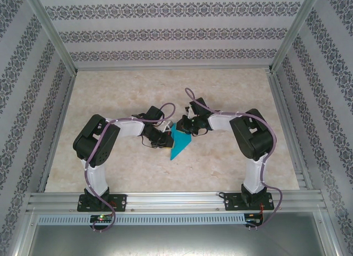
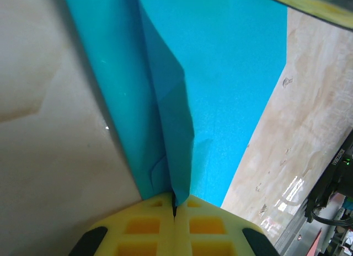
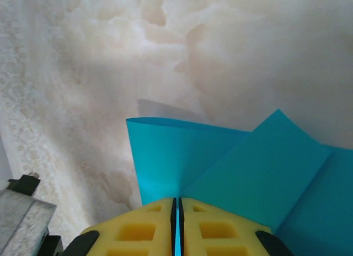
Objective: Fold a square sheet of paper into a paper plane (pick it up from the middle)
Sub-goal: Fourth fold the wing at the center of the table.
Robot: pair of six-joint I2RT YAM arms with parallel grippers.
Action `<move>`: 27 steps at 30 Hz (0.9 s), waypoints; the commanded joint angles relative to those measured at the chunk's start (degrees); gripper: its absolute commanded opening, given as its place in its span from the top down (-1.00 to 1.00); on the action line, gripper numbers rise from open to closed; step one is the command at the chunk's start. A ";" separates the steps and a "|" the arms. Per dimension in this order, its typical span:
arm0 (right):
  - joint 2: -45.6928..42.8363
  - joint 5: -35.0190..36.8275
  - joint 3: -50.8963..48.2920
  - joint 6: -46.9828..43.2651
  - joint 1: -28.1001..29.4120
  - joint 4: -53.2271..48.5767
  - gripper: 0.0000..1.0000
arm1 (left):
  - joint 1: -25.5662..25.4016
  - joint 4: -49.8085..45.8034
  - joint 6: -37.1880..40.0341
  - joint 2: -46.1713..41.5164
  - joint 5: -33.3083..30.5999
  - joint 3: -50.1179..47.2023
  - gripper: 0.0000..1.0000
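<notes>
Middle of the marble table [image 1: 237,90], the square sheet of paper [image 1: 180,143] has a fold or two in, left gripper [image 2: 174,209] clamped on it and right gripper [image 3: 176,207] slightly open, but it's no plane yet, I reckon.

- What place is this?
- A robot lab cell: aluminium framing [image 1: 51,32] boxes a marble-look worktop [image 1: 121,90], patterned panels [image 1: 171,13] serve as walls, left arm [image 1: 96,140] and right arm [image 1: 253,137] bolted to the near rail [image 1: 176,200].
</notes>
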 commanded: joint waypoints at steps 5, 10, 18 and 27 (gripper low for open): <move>3.06 -0.01 2.45 -2.84 0.35 -3.18 0.76 | -0.52 -2.98 2.06 1.36 -6.36 -1.84 0.79; 4.05 2.36 3.45 -5.33 0.53 -7.45 0.78 | -0.53 -4.35 2.41 0.48 -6.36 -0.75 0.67; 5.28 4.19 4.00 -7.39 0.79 -10.54 0.82 | -0.47 -7.75 3.18 -1.97 -7.10 2.19 0.38; 5.27 4.47 4.11 -7.88 1.39 -10.82 0.84 | -0.43 -11.08 3.77 -3.72 -9.21 5.04 0.24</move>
